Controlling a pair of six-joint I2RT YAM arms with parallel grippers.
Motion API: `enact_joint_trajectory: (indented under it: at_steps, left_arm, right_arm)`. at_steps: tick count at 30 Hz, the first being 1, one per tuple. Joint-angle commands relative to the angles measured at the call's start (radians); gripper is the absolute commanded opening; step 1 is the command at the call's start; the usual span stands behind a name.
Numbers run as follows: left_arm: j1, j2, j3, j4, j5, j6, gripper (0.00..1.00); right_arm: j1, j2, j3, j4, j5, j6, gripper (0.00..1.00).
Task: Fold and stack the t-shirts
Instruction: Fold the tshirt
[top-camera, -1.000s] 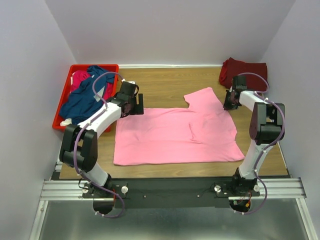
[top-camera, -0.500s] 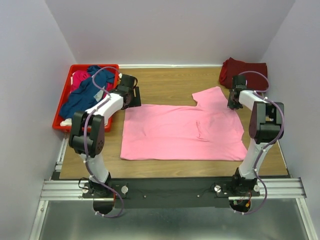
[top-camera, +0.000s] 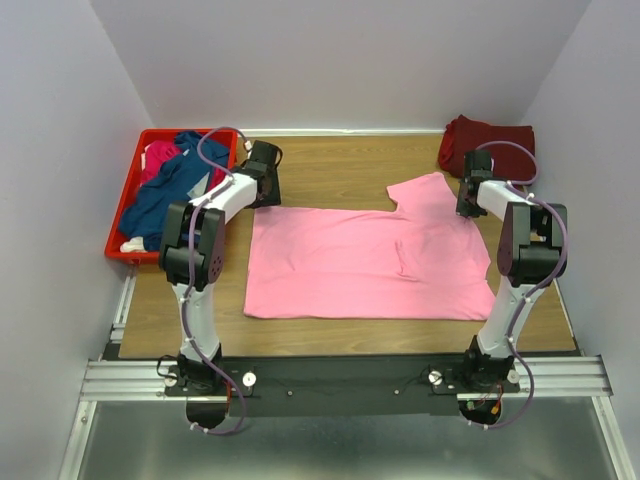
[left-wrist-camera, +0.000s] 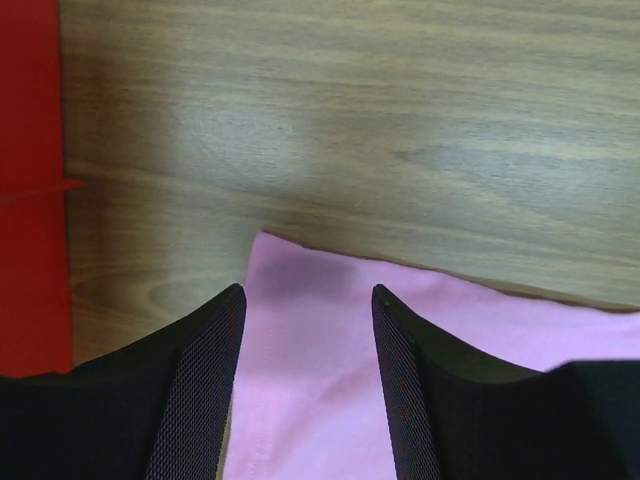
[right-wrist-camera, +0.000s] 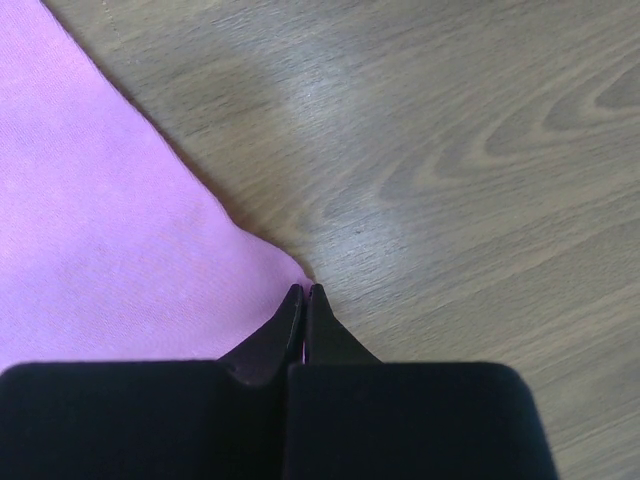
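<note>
While the light pink t-shirt (top-camera: 370, 262) lies spread flat across the middle of the wooden table (top-camera: 340, 165), we see a gripper at each of its two far corners. The left gripper (top-camera: 262, 185) is at the far left corner. In its wrist view the two fingers (left-wrist-camera: 205, 380) stand apart, with the pink corner lying on the wood between them and neither pad closed on it. The right gripper (top-camera: 467, 200) is at the far right, beside the sleeve that points away from the arms. Its fingertips are pressed together right at the pointed tip of the pink cloth. We cannot tell whether any fabric is nipped between them.

Further out, the dark maroon t-shirt (top-camera: 487, 145) sits folded in the far right corner of the table, just beyond the right gripper and apart from the pink one. At the far left stands the red crate (top-camera: 127, 190). The navy blue t-shirt (top-camera: 165, 195) is heaped in it, with one end draped over the far rim, and the magenta t-shirt (top-camera: 160, 158) shows beside it.
</note>
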Motion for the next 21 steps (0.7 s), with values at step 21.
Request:
enact_joint_trajectory:
  at_steps: [21]
  left_arm:
    - [0.057, 0.079, 0.015, -0.020, 0.095, 0.026, 0.52]
  right_arm:
    - [-0.004, 0.070, -0.025, -0.006, 0.016, 0.021, 0.01]
